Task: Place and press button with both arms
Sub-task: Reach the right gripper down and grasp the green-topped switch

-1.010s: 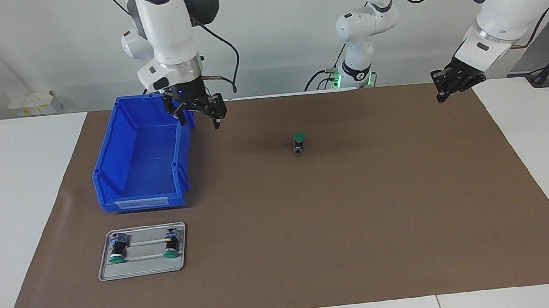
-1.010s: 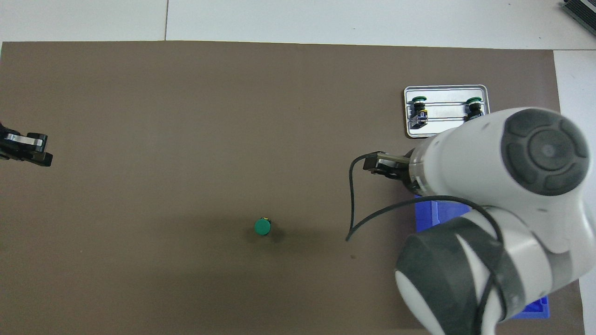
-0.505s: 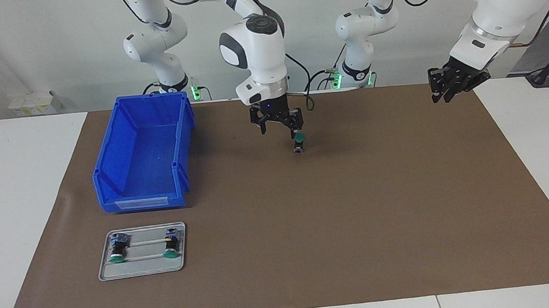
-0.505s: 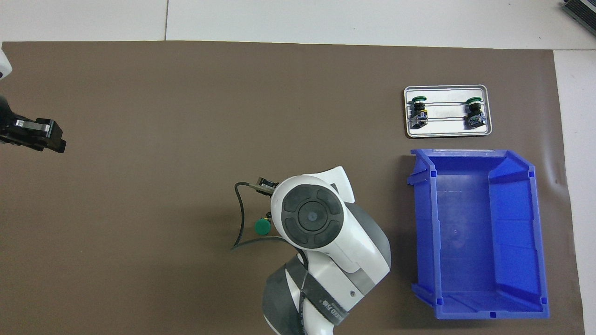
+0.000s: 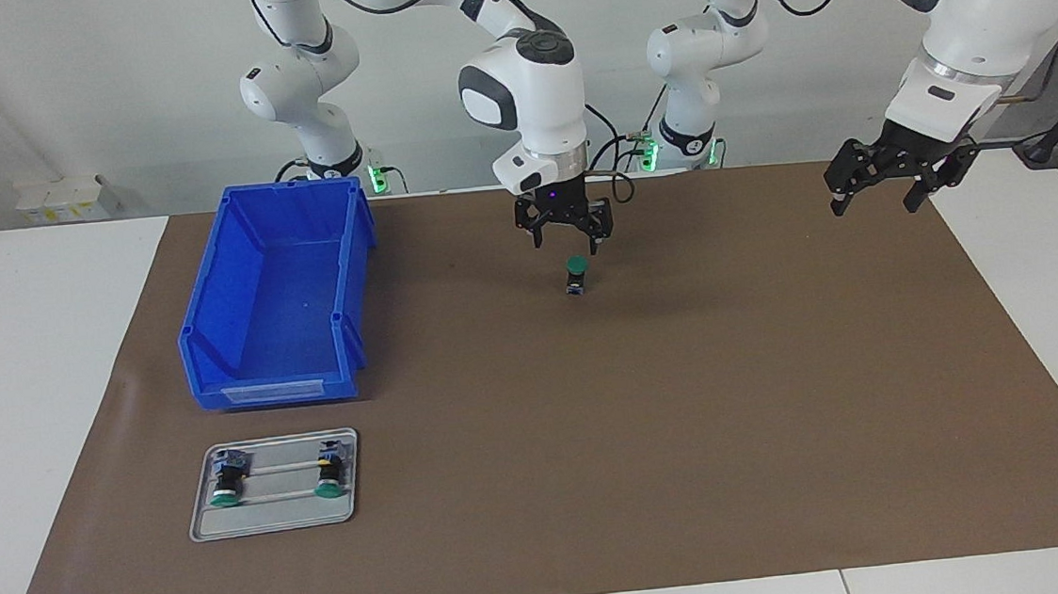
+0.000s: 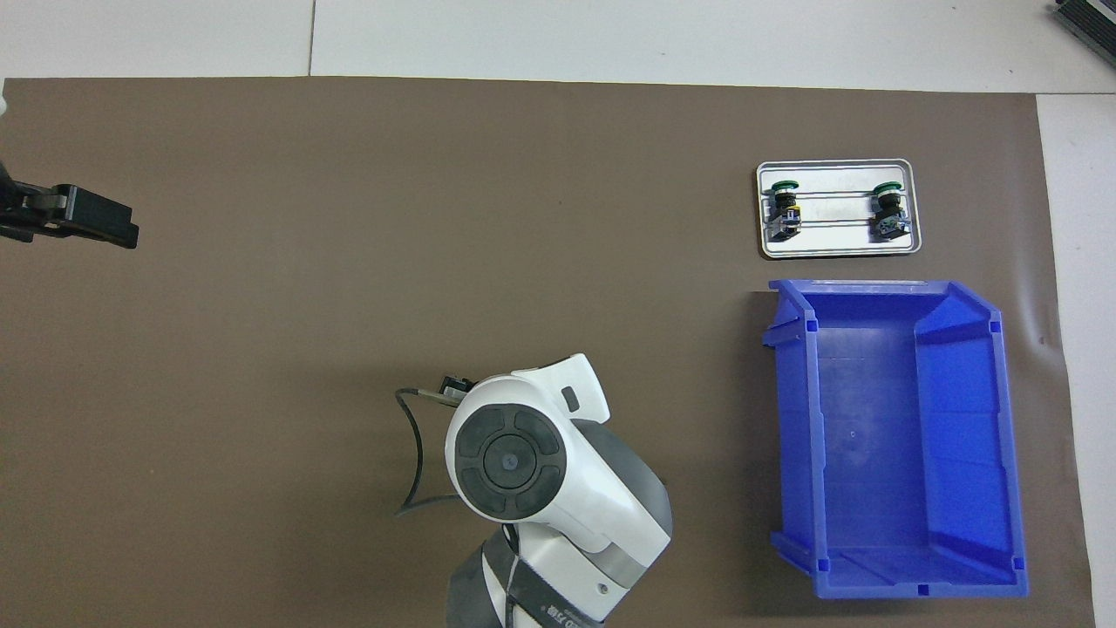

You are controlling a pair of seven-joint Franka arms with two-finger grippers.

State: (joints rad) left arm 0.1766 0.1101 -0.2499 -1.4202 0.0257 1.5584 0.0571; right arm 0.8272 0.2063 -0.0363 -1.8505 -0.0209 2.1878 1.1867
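A blue plastic bin (image 5: 213, 360) sits on the brown surface (image 5: 689, 416). At its 6 o'clock in the facing view lies a grey metal tray (image 5: 275, 525) with two spare buttons (image 5: 223, 486). At the bin's 3 o'clock stands the small green-capped, black-bodied push button (image 5: 575, 273), upright. The right hand (image 5: 570, 242) hangs just above it, spread wide and empty. At the button's 2 o'clock the left hand (image 5: 873, 199) hovers, also wide and empty. The button is probably light, rigid and easily tipped, so grip the black body beneath the cap.

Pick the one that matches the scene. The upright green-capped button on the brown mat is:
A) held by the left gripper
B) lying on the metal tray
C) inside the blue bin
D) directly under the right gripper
D: the button stands upright on the mat just below the open right gripper, untouched.
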